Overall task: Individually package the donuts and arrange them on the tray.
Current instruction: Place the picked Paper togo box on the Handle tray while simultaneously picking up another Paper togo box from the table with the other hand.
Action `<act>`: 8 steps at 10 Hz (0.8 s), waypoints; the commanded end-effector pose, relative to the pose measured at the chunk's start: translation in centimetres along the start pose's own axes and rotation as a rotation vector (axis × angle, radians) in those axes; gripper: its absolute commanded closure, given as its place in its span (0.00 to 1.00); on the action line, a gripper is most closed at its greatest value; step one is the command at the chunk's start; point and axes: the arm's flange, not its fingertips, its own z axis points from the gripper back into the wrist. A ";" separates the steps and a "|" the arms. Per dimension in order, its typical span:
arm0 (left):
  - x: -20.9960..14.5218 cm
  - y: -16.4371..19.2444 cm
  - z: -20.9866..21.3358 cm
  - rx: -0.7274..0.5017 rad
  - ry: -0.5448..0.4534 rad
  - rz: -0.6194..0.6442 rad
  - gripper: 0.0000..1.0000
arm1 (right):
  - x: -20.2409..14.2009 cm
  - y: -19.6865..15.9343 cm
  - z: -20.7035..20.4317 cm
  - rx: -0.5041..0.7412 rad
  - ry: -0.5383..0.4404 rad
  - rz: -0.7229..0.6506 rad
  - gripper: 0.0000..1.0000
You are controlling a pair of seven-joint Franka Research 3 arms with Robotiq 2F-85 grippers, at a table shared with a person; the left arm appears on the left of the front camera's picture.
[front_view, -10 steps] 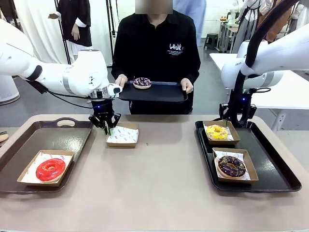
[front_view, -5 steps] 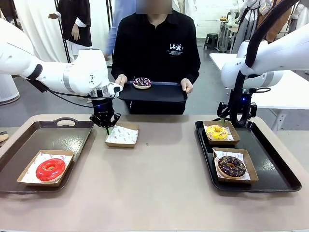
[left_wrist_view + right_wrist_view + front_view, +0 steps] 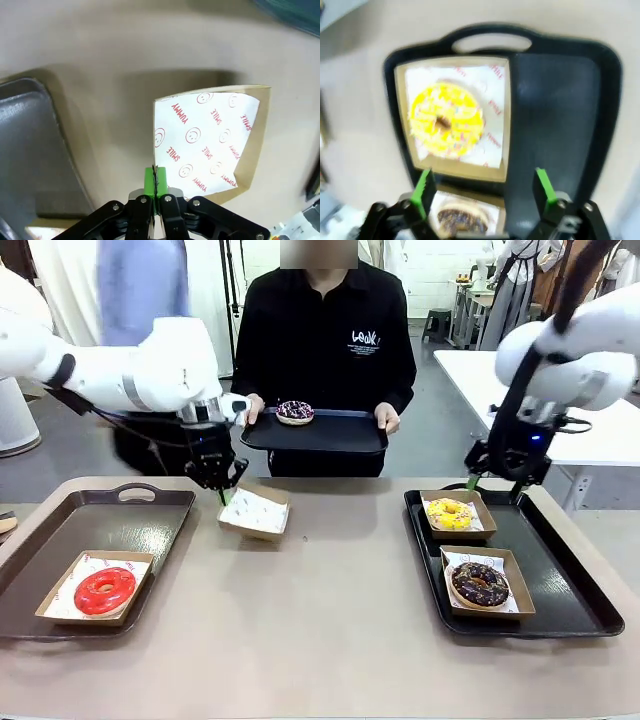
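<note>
The middle of the table (image 3: pixel 330 600) lies bare between the left tray (image 3: pixel 60 540) and right tray (image 3: pixel 570 580); an empty box (image 3: pixel 254 513) blocks the far-left centre.

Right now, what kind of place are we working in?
Probably a robotics lab staged as a donut counter: a shared table, a person holding a black tray with a donut, clothing racks and other work tables behind.

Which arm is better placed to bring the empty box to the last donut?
Left: the left gripper is shut on the empty box. The right gripper hangs open above the yellow donut.
</note>
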 end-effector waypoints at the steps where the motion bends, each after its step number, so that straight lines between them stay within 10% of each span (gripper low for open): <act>1: -1.4 0.7 4.8 -0.009 -0.038 -0.009 1.00 | -4.6 -5.7 3.0 0.212 -0.024 0.000 0.00; 8: -2.5 -0.2 14.0 0.048 -0.143 0.066 1.00 | -17.0 -22.4 7.3 0.832 -0.356 -0.102 0.00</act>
